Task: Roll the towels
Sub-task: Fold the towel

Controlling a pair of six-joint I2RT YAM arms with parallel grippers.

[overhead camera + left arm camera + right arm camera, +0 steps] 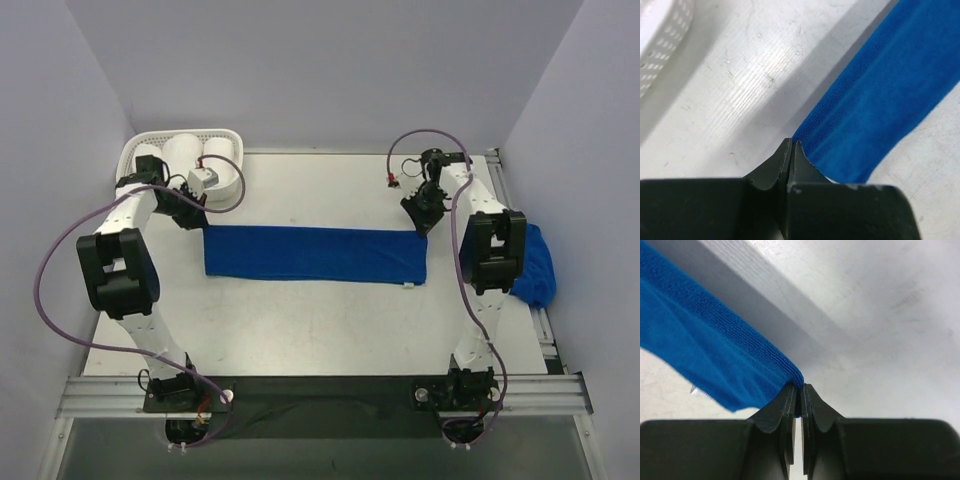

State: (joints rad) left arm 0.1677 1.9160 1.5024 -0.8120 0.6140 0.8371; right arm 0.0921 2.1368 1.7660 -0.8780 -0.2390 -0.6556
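Towel (315, 254) stretches across the middle of the table (320, 330), its far edge held up by both grippers, its long axis running from 9 to 3 o'clock in the overhead view. The left gripper (195, 222) sits at the strip's 9 o'clock end, on the far corner, jaws clenched tight. The cloth is caught between them. The right gripper (799, 392) is at the 3 o'clock end, clamped on the far corner there. Each arm is nearest its own end, so a roll would likely travel along the long axis from one end towards the other. A second towel (535, 265) lies bunched at the table's 3 o'clock edge, beside the right arm
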